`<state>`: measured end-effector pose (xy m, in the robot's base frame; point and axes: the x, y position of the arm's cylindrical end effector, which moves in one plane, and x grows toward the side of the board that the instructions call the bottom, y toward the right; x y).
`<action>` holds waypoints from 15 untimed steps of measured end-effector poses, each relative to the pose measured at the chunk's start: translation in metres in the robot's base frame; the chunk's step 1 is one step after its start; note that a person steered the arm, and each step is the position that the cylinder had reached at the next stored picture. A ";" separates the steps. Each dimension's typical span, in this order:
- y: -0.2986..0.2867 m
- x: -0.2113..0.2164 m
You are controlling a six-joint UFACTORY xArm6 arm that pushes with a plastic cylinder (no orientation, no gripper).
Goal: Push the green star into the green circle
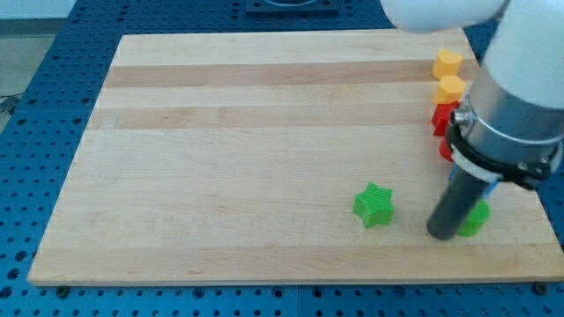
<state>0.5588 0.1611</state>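
The green star (374, 205) lies on the wooden board (264, 158) at the lower right. A second green block, the green circle (476, 219), sits further to the view's right, partly hidden behind my rod. My tip (441, 234) rests on the board right against the left side of the green circle, about 75 pixels to the right of the star and slightly lower.
Two yellow blocks (448, 62) (450, 89) sit along the board's right edge near the top. A red block (443, 118) lies below them, and another red piece (446, 151) shows partly behind the arm. The arm's body covers the upper right corner.
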 end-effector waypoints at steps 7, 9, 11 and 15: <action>-0.107 -0.026; -0.128 0.059; -0.117 0.023; -0.071 0.046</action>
<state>0.6050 0.0903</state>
